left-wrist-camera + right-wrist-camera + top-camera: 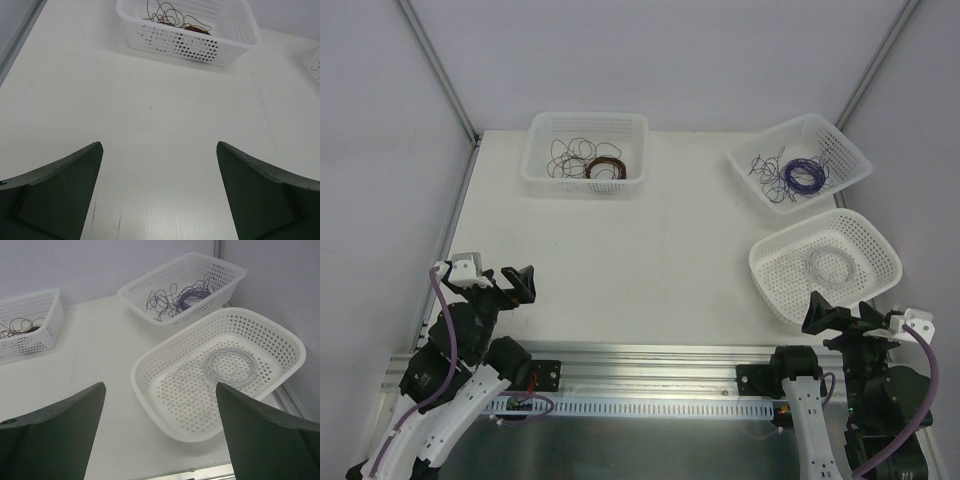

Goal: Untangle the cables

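The left claw [523, 283] [159, 147] hangs over the near left of the matte white surface [650, 260], its two dark, wedge-shaped fingers spread wide with nothing between them.

At the far edge, left of centre, stands a white rectangular plastic basket [582, 187] with latticed walls. Inside, the loose dark brown hair-thin wires [568, 160] [165, 12] sprawl in irregular loops across its left and middle. A neatly wound red-brown wire coil [607, 168] [197, 29] lies just beside them on the right; whether the two touch I cannot tell.

At the far right sits a second white perforated plastic basket [800, 122], turned at an angle to the surface edge. It holds the loose purple hair-thin wires [765, 165] [160, 302], scattered in ragged curls toward its left end. A tight round purple wire coil [804, 176] [192, 295] lies to their right.

Nearer on the right is a shallower white plastic basket with rounded corners [770, 290] and a floor full of round holes. A pale whitish wire coil [830, 266] [230, 365] lies flat in it, with a few faint strands trailing to its left.

The right claw [838, 310] [160, 386] hovers at this basket's near rim, jaws fully apart and holding nothing.
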Action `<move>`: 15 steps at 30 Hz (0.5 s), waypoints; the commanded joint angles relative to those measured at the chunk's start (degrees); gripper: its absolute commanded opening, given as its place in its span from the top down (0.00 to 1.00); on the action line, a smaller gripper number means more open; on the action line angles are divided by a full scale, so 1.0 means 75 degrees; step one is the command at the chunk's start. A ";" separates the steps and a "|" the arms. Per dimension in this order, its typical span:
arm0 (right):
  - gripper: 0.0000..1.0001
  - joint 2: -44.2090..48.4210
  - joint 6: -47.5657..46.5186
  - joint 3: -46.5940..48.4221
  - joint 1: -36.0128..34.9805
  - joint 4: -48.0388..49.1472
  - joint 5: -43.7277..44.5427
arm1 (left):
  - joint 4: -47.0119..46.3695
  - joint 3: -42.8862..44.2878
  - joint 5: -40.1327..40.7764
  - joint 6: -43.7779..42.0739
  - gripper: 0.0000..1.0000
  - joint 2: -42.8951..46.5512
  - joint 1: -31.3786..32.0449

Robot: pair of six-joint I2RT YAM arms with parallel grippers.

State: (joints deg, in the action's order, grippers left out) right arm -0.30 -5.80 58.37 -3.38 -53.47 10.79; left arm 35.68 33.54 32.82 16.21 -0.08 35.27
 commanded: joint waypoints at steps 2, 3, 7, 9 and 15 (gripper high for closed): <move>0.03 0.0860 -0.0281 0.0115 -0.0135 -0.0275 0.0472 | 0.0059 0.0169 -0.0005 0.0147 0.01 0.1252 -0.0015; 0.03 0.0860 -0.0316 0.0128 -0.0170 -0.0288 0.0402 | 0.0059 0.0157 0.0019 0.0136 0.01 0.1241 -0.0003; 0.03 0.1012 -0.0351 0.0104 -0.0218 -0.0253 0.0378 | 0.0071 0.0145 0.0066 0.0171 0.01 0.1252 -0.0015; 0.03 0.1035 -0.0340 0.0104 -0.0218 -0.0265 0.0390 | 0.0070 0.0145 0.0089 0.0183 0.01 0.1252 -0.0026; 0.03 0.1012 -0.0328 0.0116 -0.0218 -0.0265 0.0413 | 0.0059 0.0122 0.0206 0.0206 0.01 0.1241 -0.0026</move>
State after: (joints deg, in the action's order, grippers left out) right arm -0.30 -7.60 58.39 -4.58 -55.55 12.67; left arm 36.67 33.54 33.28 17.12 -0.08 35.27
